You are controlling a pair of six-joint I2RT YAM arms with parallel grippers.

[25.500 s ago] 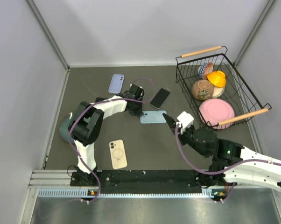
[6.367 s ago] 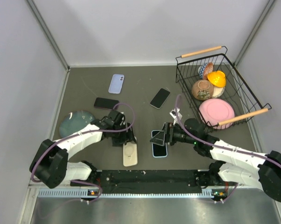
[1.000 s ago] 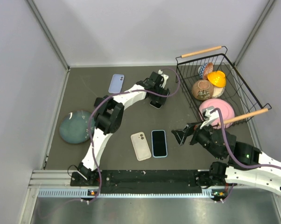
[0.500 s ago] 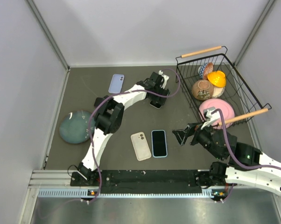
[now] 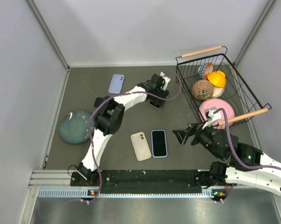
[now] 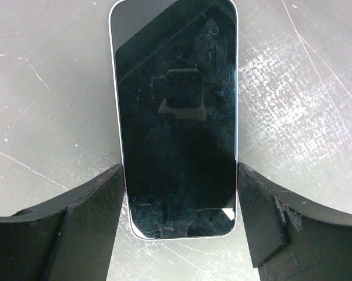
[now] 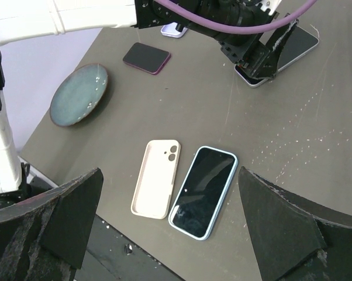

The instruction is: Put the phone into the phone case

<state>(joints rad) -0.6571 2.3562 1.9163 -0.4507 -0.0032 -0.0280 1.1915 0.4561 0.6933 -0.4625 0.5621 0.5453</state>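
The left gripper [image 6: 180, 187] stands wide astride one end of the bare phone [image 6: 176, 117], which lies flat at the far middle of the table [image 5: 187, 105]. Its fingers sit right at the long edges, but I cannot tell whether they pinch it yet. It should close squarely and low on both thin sides, then lift the phone level toward the empty cream case [image 5: 139, 145], which the wide, empty right gripper [image 7: 168, 175] nearby could steady.

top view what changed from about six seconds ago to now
The left fingers left the cream case and now straddle the far black phone, closing in. That case shifted right, nearer the blue-cased phone. The right fingers backed off, open. The basket, plate and lavender case stayed put.
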